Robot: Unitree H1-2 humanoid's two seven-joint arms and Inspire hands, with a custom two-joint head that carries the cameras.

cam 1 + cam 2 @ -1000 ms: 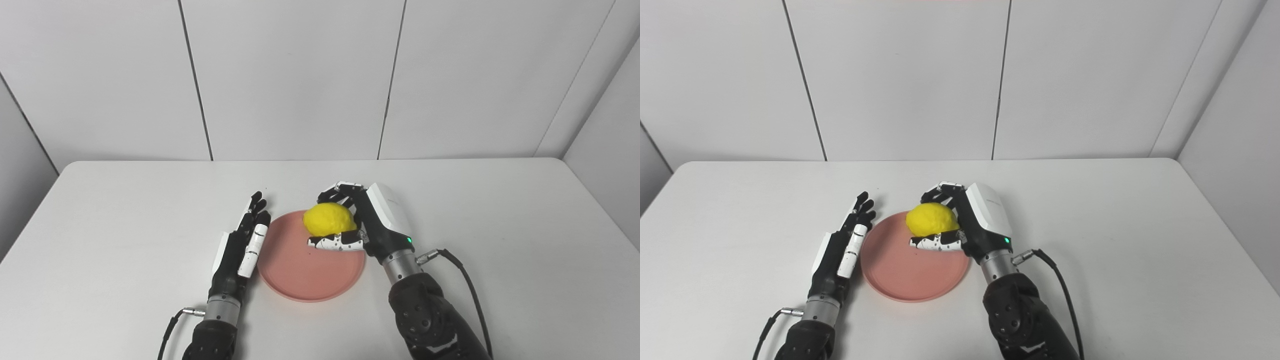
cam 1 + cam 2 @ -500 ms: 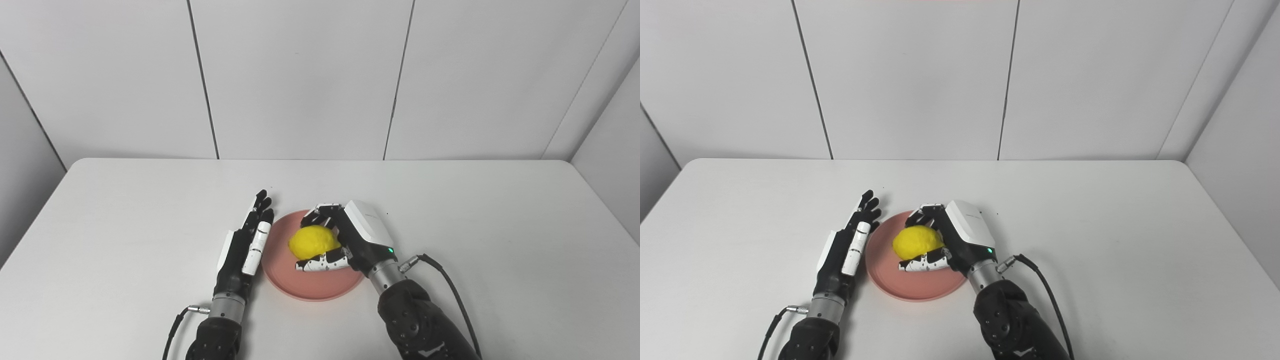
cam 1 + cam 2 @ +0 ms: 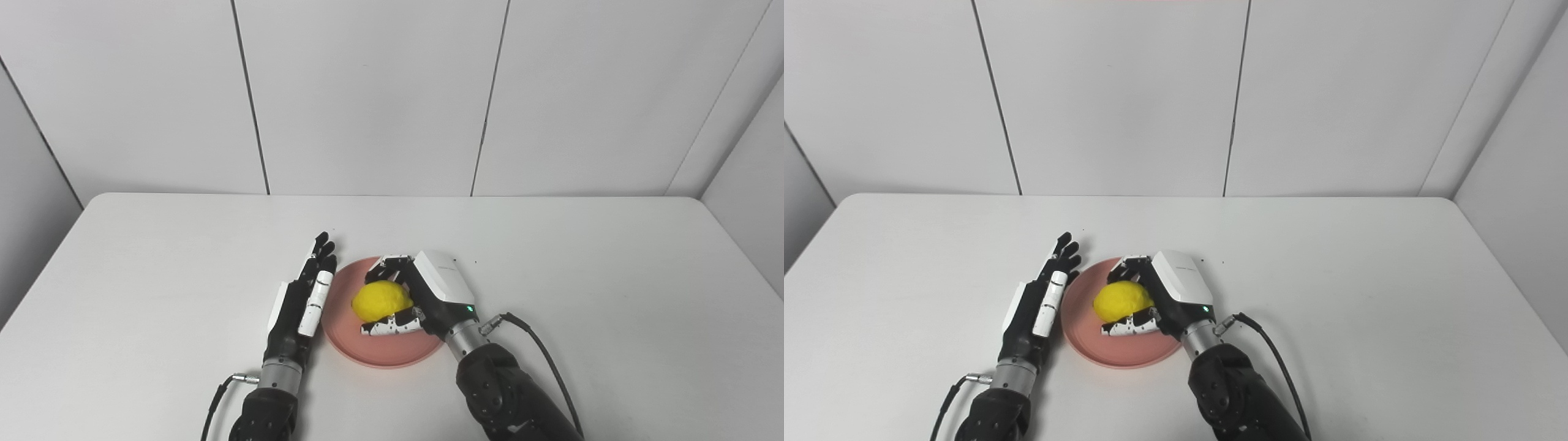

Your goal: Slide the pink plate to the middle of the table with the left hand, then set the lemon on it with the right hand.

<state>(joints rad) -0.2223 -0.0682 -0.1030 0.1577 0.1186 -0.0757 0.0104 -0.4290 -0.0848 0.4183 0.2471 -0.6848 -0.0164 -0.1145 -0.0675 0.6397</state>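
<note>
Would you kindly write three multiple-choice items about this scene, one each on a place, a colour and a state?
1. Where is the bumpy yellow lemon?
A. over the round pink plate
B. on the bare white table
C. beside the left hand

2. What colour is the plate?
A. blue
B. pink
C. green

3. What is the state of the left hand?
A. shut on the lemon
B. open, fingers straight
C. shut on the plate

Answers:
1 A, the bumpy yellow lemon sits within the round pink plate outline, inside the right hand.
2 B, its rim is pink.
3 B, the left hand lies flat beside the plate, holding nothing.
</note>
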